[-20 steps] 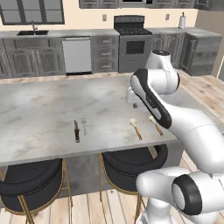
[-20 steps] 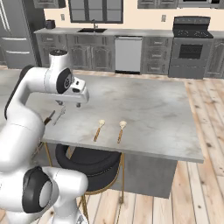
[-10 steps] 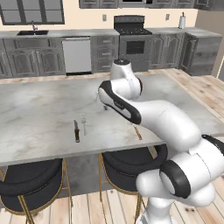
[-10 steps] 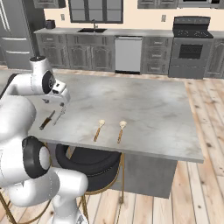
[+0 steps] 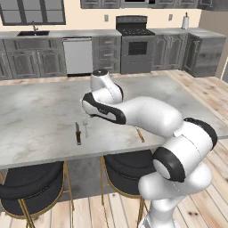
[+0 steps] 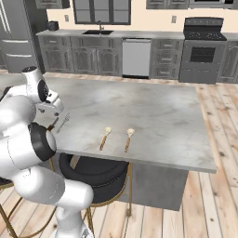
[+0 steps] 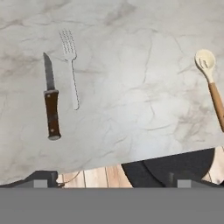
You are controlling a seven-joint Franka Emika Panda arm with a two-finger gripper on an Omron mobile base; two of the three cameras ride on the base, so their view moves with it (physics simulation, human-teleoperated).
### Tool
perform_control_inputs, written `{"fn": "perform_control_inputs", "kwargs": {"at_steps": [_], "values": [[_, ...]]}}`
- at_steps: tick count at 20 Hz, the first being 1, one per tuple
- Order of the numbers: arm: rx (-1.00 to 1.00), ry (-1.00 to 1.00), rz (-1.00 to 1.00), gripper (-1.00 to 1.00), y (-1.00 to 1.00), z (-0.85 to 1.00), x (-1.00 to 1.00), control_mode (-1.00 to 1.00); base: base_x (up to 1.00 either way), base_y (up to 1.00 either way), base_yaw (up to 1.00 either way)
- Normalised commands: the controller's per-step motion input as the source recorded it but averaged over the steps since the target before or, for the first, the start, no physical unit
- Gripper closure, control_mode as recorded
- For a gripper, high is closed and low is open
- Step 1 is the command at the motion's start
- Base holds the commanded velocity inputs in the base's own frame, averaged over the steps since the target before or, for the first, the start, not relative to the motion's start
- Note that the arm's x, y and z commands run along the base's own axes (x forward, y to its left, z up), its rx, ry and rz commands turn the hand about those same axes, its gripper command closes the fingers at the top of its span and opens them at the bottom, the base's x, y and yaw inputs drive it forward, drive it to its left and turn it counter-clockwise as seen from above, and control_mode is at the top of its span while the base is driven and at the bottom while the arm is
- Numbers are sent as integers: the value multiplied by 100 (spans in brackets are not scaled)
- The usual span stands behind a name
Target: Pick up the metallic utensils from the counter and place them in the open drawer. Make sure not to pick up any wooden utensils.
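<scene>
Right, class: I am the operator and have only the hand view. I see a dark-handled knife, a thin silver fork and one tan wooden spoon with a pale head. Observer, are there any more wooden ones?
Observer: Yes. In the right base view a second tan wooden pale-headed utensil lies parallel beside the first, near the front edge of the light-grey marbled counter.
Operator: And where is the metal pair on that counter?
Observer: The thin silver fork and the dark-handled knife lie at its left end in that view, below the open gripper.
</scene>
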Motion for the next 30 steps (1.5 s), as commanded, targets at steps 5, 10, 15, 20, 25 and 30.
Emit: {"fn": "perform_control_inputs", "kwargs": {"at_steps": [5,10,15,20,25,30], "values": [[0,1,0,-100,10,-16,0,-100,0,0,0],[0,3,0,-100,28,-15,0,-100,0,0,0],[11,-1,0,-100,20,-15,0,-100,0,0,0],[23,4,0,-100,9,-10,0,-100,0,0,0],[0,15,0,-100,41,-18,0,-100,0,0,0],[-8,12,-5,-100,45,-19,19,-100,0,0,0]]}}
